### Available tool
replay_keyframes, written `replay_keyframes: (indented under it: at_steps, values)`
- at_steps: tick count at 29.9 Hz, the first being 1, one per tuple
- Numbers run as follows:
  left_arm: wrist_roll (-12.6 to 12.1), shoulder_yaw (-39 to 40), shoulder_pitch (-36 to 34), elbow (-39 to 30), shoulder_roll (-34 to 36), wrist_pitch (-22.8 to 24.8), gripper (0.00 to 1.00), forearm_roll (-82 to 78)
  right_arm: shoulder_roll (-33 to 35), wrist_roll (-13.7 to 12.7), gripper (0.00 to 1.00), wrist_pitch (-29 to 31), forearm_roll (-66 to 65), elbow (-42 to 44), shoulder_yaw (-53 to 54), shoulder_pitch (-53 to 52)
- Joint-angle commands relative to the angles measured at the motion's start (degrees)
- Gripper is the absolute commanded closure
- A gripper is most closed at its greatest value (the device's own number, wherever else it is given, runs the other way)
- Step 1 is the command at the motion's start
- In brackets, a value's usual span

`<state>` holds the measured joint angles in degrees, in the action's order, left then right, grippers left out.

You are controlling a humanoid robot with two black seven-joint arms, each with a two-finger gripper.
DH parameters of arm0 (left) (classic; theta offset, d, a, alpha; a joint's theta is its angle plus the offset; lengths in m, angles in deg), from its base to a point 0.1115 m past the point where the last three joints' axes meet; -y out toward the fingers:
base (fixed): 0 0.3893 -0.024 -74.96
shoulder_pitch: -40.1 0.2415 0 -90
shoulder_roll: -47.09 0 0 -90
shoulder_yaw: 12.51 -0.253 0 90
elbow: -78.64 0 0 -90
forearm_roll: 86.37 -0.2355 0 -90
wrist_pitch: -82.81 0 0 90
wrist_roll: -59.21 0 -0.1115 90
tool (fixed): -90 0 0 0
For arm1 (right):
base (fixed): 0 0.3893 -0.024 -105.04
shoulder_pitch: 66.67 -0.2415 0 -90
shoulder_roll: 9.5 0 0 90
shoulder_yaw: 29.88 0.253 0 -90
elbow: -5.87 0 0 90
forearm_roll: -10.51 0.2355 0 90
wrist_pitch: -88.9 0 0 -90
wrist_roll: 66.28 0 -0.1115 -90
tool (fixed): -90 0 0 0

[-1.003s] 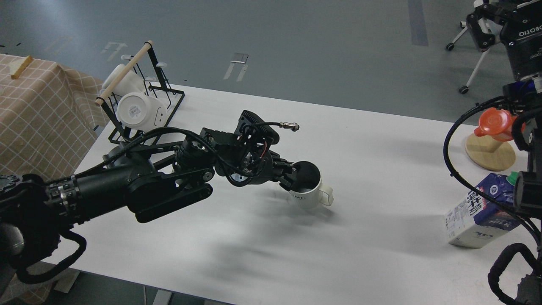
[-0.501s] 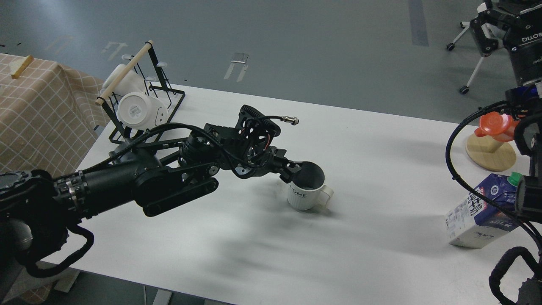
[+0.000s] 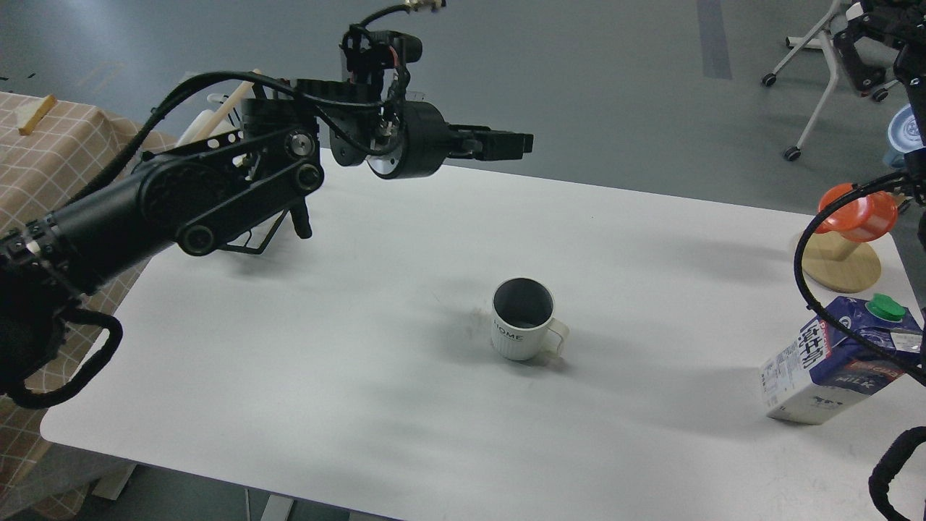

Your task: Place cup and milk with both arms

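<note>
A white ribbed mug [image 3: 522,331] marked HOME, dark inside, stands upright on the white table [image 3: 304,347] near its middle, handle to the right. My left gripper [image 3: 522,144] is raised high above the table's far edge, up and left of the mug, pointing right and holding nothing. A blue and white milk carton [image 3: 832,362] with a green cap stands upright at the table's right edge. My right gripper [image 3: 864,40] is high in the top right corner, partly cut off by the frame, well away from the carton.
A black wire rack [image 3: 278,155] with white mugs sits at the back left, mostly hidden behind my left arm. An orange object on a round wooden base [image 3: 839,264] stands at the back right. A checked cloth table [image 3: 43,181] is on the left.
My left gripper let go of the mug and rose up and back, away from it. The mug now stands free and upright. The right arm moved slightly sideways.
</note>
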<state>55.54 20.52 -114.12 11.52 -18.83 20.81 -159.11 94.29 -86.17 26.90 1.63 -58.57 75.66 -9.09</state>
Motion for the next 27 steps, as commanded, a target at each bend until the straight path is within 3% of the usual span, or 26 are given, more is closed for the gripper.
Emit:
replay_keyframes:
  at_steps: [1, 4, 6, 10, 17, 23, 27]
  values:
    - [0.24, 11.77, 5.06, 2.43, 1.58, 0.00, 0.02, 16.80, 3.34, -0.50, 0.00, 0.00, 0.26, -1.56, 0.11, 3.06]
    - [0.16, 20.04, 9.11, 3.14, 1.58, 0.00, 0.02, 32.79, 5.45, -0.50, 0.00, 0.00, 3.32, -3.23, 0.64, 5.87]
    - [-0.02, 23.64, 11.21, 3.93, 1.58, -3.20, 0.02, 43.68, 8.17, -0.50, 0.00, 0.00, 9.28, -5.16, 0.72, 9.90]
    - [0.42, 25.41, 12.27, 5.69, 1.93, -6.11, 0.02, 49.44, 10.02, -0.50, 0.00, 0.00, 15.37, -9.03, 1.25, 16.24]
    - [1.38, 36.48, 14.30, 11.30, 1.41, -11.03, 0.02, 52.52, 9.50, -0.59, 0.00, 0.00, 33.26, -19.48, 10.03, 35.90]
    - [1.38, 36.93, 17.28, 12.19, 0.27, -16.56, 0.02, 54.80, 8.27, 0.20, 0.00, 0.00, 35.77, -18.62, 11.01, 45.85]
    - [1.47, 38.77, 18.69, 11.76, -1.93, -17.45, 0.02, 57.00, 7.65, -0.41, 0.00, 0.00, 35.15, -13.36, 10.83, 50.96]
